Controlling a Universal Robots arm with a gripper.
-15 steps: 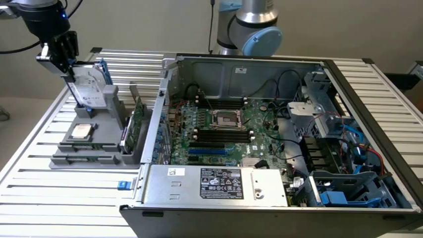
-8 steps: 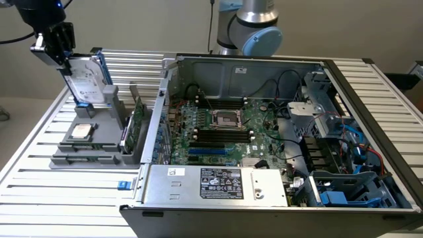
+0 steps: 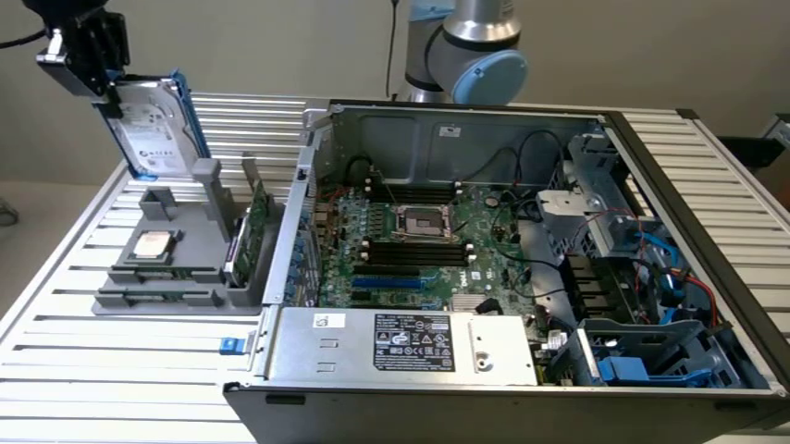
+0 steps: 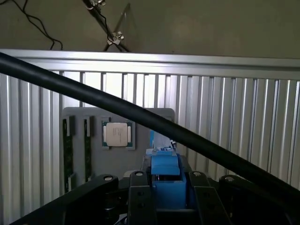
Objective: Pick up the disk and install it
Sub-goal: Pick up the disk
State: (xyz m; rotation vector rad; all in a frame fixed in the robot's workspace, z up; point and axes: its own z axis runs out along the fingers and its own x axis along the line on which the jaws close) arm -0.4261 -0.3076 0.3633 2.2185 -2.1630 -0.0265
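Evidently the pick-up is done: the black gripper (image 3: 106,85), fingers partly closed, clamps the top edge of the flat silver-grey hard disk in its blue plastic carrier (image 3: 154,128). The disk hangs near upright, white label showing, above the grey plastic parts holder (image 3: 161,282) at the exterior view's left. Installing it likely calls for aligning the carrier with a bay in the open metal computer case (image 3: 445,139).

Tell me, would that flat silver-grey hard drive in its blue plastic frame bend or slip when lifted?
Probably stiff: the silver-grey hard drive hangs straight, held by one end in the gripper. Likely heavy for its size: metal-cased. Its blue plastic frame might slip.
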